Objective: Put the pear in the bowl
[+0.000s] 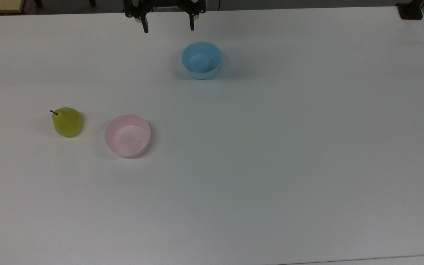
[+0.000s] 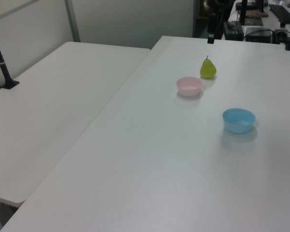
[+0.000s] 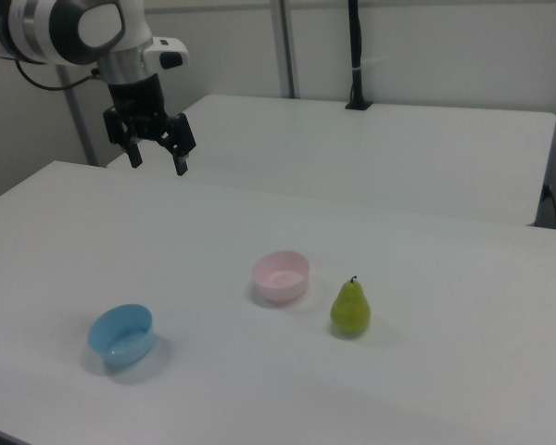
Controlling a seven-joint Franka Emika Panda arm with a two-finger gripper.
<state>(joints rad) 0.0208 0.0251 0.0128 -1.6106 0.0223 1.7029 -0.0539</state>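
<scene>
The yellow-green pear [image 1: 67, 122] with a thin dark stem stands on the white table, at the top view's left; I also see the pear [image 2: 208, 68] in the left view and the pear [image 3: 350, 308] in the right view. Just beside it sits the pale pink bowl [image 1: 127, 135], apart from the pear and with nothing inside; the same bowl [image 2: 189, 86] [image 3: 281, 275] shows in both side views. My gripper [image 1: 168, 27] [image 3: 157, 163] hangs open high above the table's far edge, well away from both, with nothing between its fingers.
A light blue bowl [image 1: 201, 60] [image 2: 239, 120] [image 3: 121, 335] stands nearer the gripper. A second white table [image 2: 48, 96] adjoins this one, with a black camera pole [image 2: 1, 58] on it. Another pole [image 3: 354, 56] stands on the table behind.
</scene>
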